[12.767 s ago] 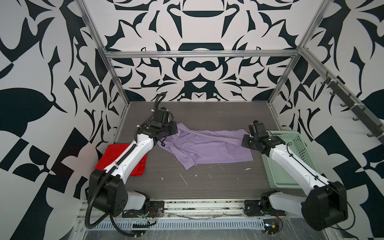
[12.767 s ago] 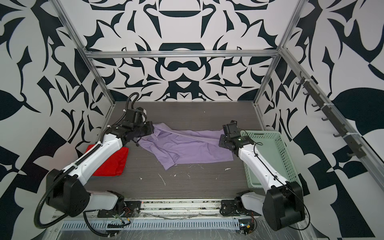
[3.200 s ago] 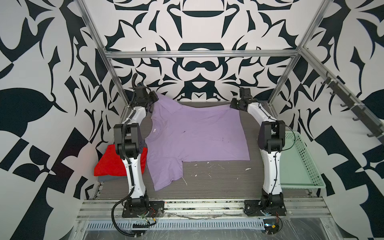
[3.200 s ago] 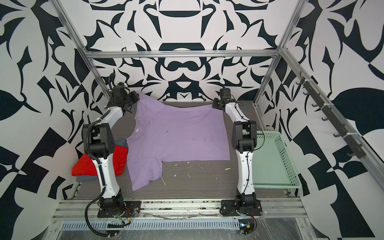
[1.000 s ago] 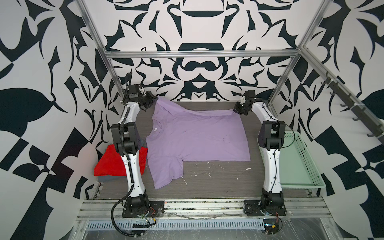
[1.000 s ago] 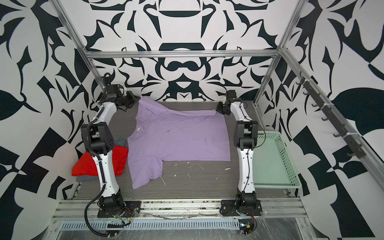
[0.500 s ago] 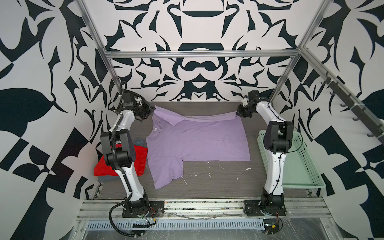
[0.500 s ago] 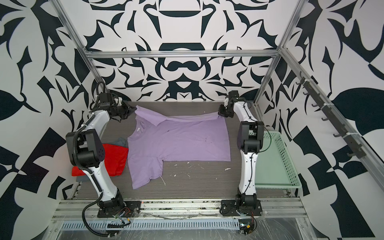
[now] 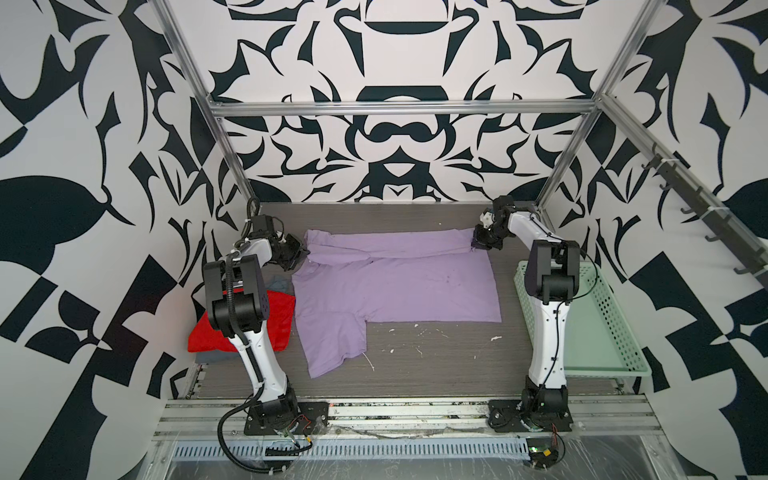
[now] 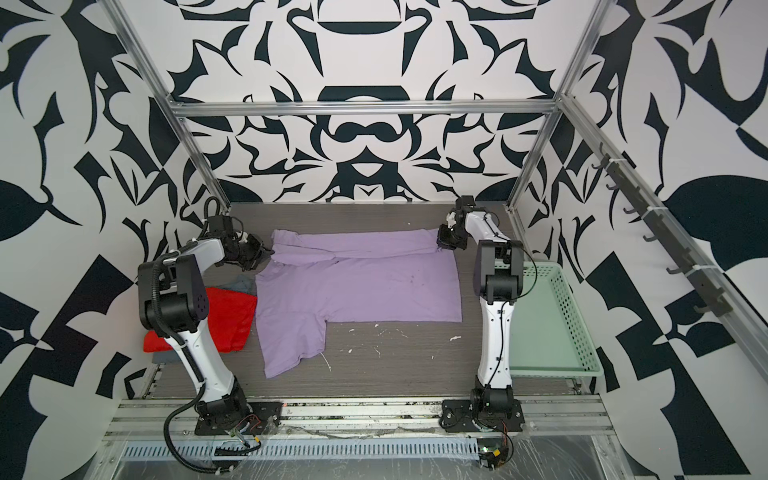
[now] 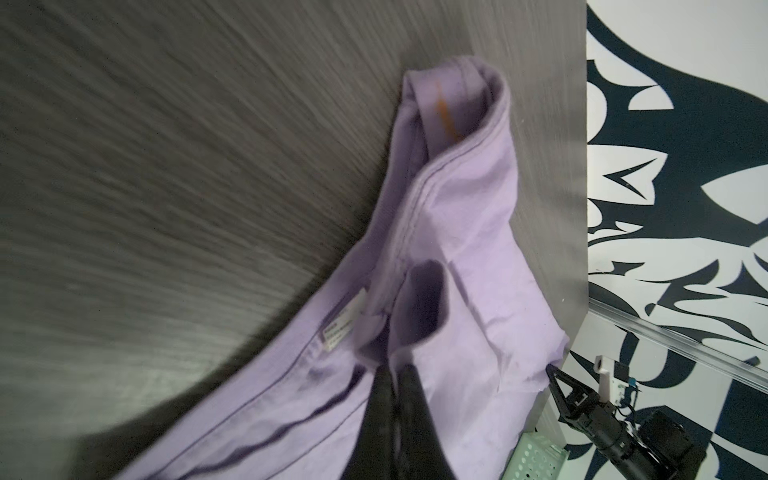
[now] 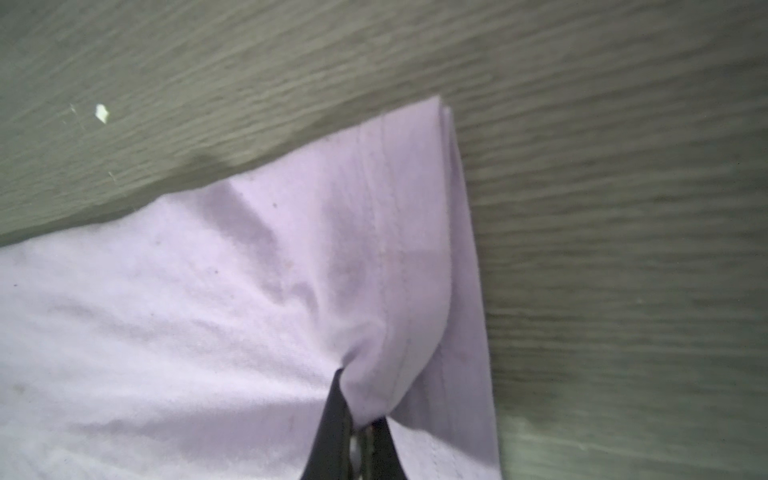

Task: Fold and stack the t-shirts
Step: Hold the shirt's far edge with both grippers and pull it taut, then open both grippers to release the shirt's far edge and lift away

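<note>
finding one, grip: your left hand is pressed together on the lavender t-shirt at its far corner on the neck side; in the left wrist view its dark fingers pinch a pleat of cloth close to the neck label; your right hand is likewise pinching the far corner at the hem end, and the right wrist view shows the cloth gathered into the fingertips; neither hand is spread.

finding two, position: in both top views the lavender t-shirt lies across the middle of the table, neck toward the left arm, hem toward the right arm; a narrow band along its far edge is turned over toward the front and runs from one hand to the other; the rest lies flat; the near sleeve sticks out toward the front edge, unfolded.

finding three, progress: the red t-shirt sits folded beside the left arm, on top of the grey-blue t-shirt, of which only slivers show; i judge those two done and stacked; the lavender one is at its first lengthwise fold, barely begun; no shirt shows in the basket at the right.

outstanding, in my judgement: carry the far edge forward and lay it down; fold in the near side and sleeve; fold across; set the bundle on the red one.
</note>
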Robot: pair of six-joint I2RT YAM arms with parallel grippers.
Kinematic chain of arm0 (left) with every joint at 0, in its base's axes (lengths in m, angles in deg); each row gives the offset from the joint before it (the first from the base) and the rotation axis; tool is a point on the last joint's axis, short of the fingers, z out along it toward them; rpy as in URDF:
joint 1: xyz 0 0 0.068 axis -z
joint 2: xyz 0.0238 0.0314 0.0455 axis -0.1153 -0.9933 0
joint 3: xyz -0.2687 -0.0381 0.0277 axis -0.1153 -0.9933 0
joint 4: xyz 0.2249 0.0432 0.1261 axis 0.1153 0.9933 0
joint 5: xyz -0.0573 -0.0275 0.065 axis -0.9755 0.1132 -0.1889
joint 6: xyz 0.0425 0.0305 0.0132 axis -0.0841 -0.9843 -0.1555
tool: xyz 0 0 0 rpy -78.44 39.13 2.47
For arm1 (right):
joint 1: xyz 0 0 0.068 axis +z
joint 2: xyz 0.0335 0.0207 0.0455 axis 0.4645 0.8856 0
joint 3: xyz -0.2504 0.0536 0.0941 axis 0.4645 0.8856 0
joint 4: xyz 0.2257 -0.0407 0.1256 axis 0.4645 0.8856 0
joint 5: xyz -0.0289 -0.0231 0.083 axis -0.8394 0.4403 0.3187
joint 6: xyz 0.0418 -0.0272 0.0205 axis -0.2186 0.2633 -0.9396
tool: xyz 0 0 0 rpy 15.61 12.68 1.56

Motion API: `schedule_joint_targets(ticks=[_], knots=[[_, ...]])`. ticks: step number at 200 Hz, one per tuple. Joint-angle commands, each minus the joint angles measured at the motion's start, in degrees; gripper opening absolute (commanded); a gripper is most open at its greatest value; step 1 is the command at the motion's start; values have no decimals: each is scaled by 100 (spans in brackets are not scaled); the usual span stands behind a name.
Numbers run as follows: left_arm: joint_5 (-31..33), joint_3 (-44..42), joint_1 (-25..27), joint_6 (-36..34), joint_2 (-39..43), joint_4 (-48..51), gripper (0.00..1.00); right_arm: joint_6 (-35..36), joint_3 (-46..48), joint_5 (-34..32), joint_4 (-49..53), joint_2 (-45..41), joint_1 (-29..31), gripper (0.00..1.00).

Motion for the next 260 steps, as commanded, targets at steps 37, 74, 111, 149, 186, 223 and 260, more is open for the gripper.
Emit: schedule_joint_targets(ticks=[37, 74, 111, 149, 186, 223, 260], knots=[[411, -288, -52, -15, 113, -190, 0, -244, 410, -290, -400, -334, -36, 0], [659, -513, -38, 31, 425, -227, 35, -313, 719, -302, -457, -647, -36, 19], [1257, -635, -4, 11, 1068, -181, 48, -410, 1312, -597, -759, -1397, -26, 40], [1411, -59, 470, -309, 1172, 241, 52, -626, 1541, -913, -1117, -2055, 61, 41], [1335, 878, 1156, -423, 417, 371, 53, -876, 1161, -835, -1490, -1854, 458, 37], [1051, 1198, 1358, 6, -314, -207, 53, -1250, 537, -607, -1509, -1019, 734, 30], [1022, 1070, 1407, 243, -693, -606, 54, -1457, 707, -746, -1608, -709, 780, 29]])
